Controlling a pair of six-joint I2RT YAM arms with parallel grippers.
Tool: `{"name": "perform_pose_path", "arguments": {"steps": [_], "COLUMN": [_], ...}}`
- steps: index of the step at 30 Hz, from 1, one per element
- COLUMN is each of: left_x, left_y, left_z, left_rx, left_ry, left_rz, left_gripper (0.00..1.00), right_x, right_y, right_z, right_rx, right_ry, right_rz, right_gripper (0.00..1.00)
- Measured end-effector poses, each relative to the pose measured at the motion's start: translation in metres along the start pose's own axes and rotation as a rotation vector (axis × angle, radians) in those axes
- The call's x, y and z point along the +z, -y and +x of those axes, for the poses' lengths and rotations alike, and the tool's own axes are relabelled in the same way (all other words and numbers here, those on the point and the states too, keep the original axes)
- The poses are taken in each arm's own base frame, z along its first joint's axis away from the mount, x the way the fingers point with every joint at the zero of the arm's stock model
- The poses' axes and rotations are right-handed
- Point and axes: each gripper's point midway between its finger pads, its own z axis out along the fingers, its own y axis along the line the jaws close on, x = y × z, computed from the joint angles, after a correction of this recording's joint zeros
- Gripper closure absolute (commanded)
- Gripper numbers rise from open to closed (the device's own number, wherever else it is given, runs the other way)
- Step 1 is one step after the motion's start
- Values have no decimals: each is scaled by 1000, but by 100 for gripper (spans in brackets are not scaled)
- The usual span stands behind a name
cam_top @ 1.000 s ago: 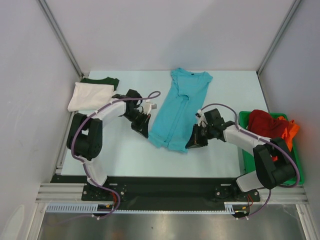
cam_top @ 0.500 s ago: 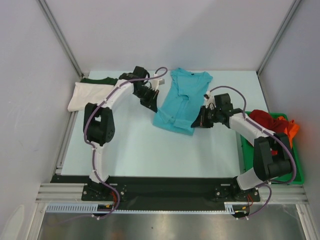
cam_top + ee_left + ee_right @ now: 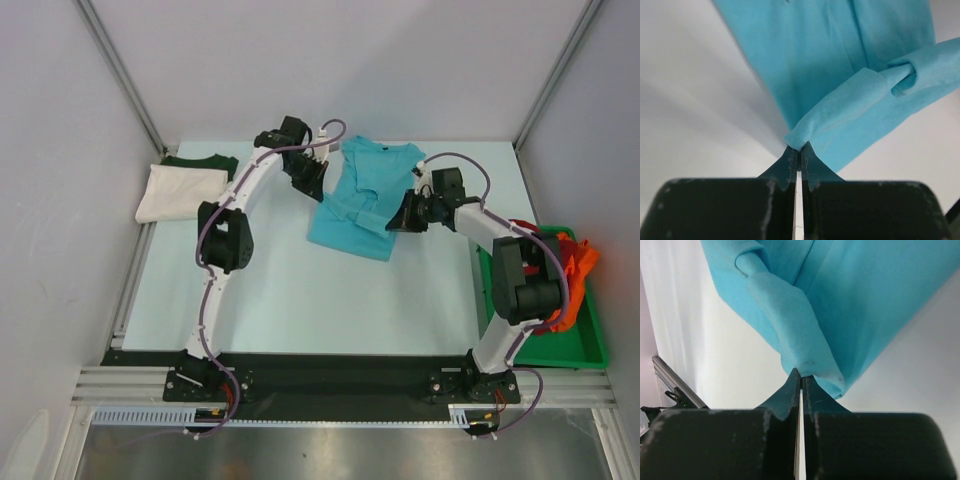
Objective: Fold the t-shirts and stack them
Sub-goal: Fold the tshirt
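We see the left end effector and the right end effector each pinched tight on a bunched edge of the turquoise t-shirt, which lies at the far middle of the table, between them.
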Motion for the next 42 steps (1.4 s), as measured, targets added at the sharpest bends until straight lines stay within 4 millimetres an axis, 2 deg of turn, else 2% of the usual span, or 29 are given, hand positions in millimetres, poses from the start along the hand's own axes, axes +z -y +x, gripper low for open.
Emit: {"name": "perform_pose_path", "arguments": {"steps": [7, 13, 16, 24, 25, 26, 27, 29, 30, 31, 32, 33, 35, 37, 40, 42], "left_x": [10, 13, 16, 30, 32, 33, 34, 34, 34, 34, 33, 32, 27, 20, 2, -12], "left_y": [-16, -27, -28, -16, -16, -15, -15, -17, -19, -21, -23, -26, -29, -29, -18, -8], "left_z": [-9, -31, -41, -49, -49, -50, -52, -56, -59, -60, -62, -63, -59, -46, -18, 6], "left_rx": [26, 44, 57, 97, 96, 96, 100, 90, 87, 83, 79, 76, 56, 37, 10, -9], "left_ry": [28, 107, 138, 154, 155, 159, 165, 178, 187, 192, 199, 203, 196, 169, 109, 52], "left_rz": [-52, -94, -104, -102, -105, -109, -116, -134, -146, -159, -173, -192, -222, -243, -241, -226], "left_gripper": [100, 100, 100, 99, 98, 82, 75, 71, 66, 59, 48, 47, 43, 42, 42, 42], "right_x": [16, 18, 18, 18, 18, 18, 17, 15, 14, 13, 11, 9, 2, -8, -28, -36], "right_y": [12, 18, 22, 33, 34, 36, 38, 45, 50, 53, 56, 58, 57, 48, 17, -4], "right_z": [-18, -27, -29, -29, -29, -30, -32, -35, -38, -40, -43, -46, -54, -61, -65, -55], "right_rx": [-25, -58, -69, -85, -88, -92, -94, -94, -97, -96, -101, -112, -146, -160, -186, -199], "right_ry": [18, 51, 59, 70, 71, 75, 81, 96, 105, 114, 124, 132, 155, 175, 206, 213], "right_rz": [34, 65, 84, 129, 134, 141, 151, 182, 206, 221, 238, 250, 260, 248, 174, 113], "right_gripper": [100, 100, 100, 100, 100, 100, 95, 87, 64, 48, 36, 26, 25, 26, 29, 33]}}
